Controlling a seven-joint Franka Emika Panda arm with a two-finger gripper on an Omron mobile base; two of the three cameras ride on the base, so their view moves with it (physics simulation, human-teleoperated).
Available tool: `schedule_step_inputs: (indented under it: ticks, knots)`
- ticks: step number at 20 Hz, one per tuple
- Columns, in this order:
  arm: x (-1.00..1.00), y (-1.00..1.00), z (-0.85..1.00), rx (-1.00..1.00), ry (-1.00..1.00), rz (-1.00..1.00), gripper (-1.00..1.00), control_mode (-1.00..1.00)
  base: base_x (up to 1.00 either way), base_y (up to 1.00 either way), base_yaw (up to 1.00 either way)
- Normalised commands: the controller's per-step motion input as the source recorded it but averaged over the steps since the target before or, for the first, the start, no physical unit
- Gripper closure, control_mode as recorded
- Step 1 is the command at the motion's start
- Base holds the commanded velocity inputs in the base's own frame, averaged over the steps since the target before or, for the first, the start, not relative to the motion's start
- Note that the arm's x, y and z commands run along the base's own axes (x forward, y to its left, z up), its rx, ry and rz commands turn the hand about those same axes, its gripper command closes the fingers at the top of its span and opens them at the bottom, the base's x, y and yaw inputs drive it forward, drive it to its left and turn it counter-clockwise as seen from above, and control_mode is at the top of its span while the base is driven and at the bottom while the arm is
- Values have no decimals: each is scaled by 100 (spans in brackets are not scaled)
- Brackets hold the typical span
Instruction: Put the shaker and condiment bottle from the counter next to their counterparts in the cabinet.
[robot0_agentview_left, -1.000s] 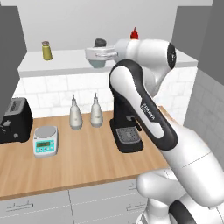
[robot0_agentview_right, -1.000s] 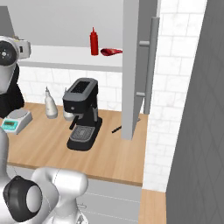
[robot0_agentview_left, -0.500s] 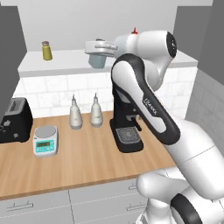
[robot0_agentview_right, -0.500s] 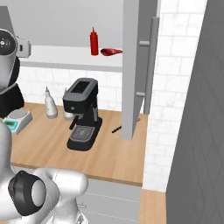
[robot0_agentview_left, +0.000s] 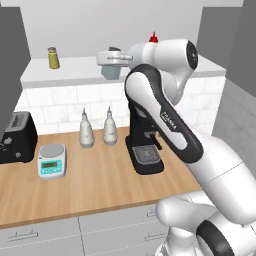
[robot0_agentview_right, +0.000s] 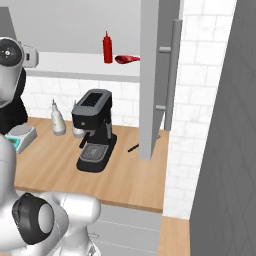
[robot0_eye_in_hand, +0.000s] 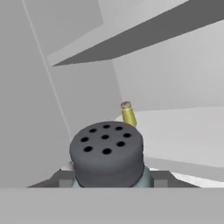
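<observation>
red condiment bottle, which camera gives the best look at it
The right base view: the condiment bottle stands upright and in full on the cabinet shelf, beside a red object lying down. In the left base view just its red nozzle tip pokes up behind the arm. The hand view looks past the shaker toward the olive-yellow shaker.

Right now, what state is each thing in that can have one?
Hand: shut on the pale blue-grey shaker.
Pale blue-grey shaker: held upright, level with the white cabinet shelf.
Olive-yellow shaker: upright on shelf.
Slim red squeeze bottle: upright on shelf beside red object lying down.
Cabinet door: open.
</observation>
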Motion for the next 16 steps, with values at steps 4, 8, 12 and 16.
schedule_step_inputs:
  ticks: [4,8,12,16]
  knots:
    - [19,0,0,-11,-12,0,100,-100,0,0,0]
    - [33,1,-2,-11,-2,0,100,-100,0,0,0]
    - [44,0,0,-2,0,0,100,-100,0,0,0]
    - [46,4,0,0,-1,0,100,-100,0,0,0]
